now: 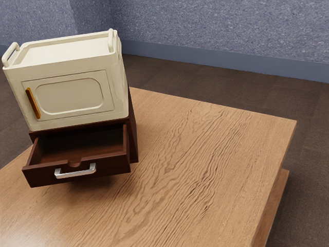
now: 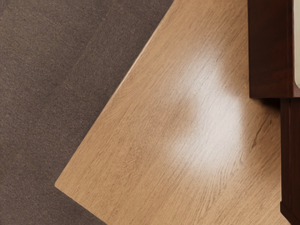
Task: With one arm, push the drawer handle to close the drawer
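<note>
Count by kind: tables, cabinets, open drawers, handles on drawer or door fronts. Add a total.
Tables: 1 (wood-grain table)
Cabinets: 2 (cream cabinet, dark-brown cabinet)
Open drawers: 1 (dark-brown drawer)
Front handles: 2 (silver drawer handle, amber-and-brown door handle)
Total: 6

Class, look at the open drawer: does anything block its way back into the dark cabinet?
Nothing visible blocks the drawer; the cream box sits on top of the cabinet, above the drawer's path.
</note>
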Motion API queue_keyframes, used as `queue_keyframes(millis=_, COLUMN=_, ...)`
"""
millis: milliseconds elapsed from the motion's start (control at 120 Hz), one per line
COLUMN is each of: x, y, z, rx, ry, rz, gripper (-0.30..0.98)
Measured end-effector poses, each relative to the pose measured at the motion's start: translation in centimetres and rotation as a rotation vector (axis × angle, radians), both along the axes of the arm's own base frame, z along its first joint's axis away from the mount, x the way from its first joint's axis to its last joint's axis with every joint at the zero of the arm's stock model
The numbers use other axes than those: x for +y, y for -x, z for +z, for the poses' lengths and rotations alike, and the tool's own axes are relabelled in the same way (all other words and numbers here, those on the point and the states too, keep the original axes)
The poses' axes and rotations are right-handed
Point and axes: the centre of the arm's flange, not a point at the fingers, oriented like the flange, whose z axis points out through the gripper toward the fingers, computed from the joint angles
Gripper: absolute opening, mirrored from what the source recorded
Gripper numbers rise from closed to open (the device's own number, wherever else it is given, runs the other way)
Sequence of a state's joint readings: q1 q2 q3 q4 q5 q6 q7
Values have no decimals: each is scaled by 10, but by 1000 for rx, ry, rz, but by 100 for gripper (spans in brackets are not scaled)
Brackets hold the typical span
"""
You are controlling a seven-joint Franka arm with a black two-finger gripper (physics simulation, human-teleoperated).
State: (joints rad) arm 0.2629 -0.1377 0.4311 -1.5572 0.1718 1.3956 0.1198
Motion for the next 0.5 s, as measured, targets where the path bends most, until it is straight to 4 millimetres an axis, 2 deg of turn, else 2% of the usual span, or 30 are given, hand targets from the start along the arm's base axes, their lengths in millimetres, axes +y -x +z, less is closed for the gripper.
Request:
queue_keyframes(millis=83, x=-3, y=0, z=6, rx=-8, ry=-8, rz=-7, gripper=69)
queue_keyframes(millis=142, x=-21, y=11, z=51, rx=-87, ry=-64, rz=-35, gripper=69)
queue_keyframes(millis=183, x=-50, y=6, z=87, rx=-146, ry=-114, rz=-88, gripper=69)
queue_keyframes(millis=233, x=-92, y=-14, z=106, rx=-173, ry=-146, rz=-176, gripper=69)
queue_keyframes(millis=267, x=-117, y=-25, z=112, rx=-180, ry=-158, rz=-226, gripper=69)
queue_keyframes(millis=308, x=-138, y=-34, z=116, rx=-184, ry=-166, rz=-269, gripper=69)
queue_keyframes(millis=400, x=-156, y=-41, z=117, rx=-187, ry=-166, rz=-306, gripper=66)
queue_keyframes(millis=500, x=-178, y=-49, z=115, rx=-173, ry=-162, rz=-346, gripper=41)
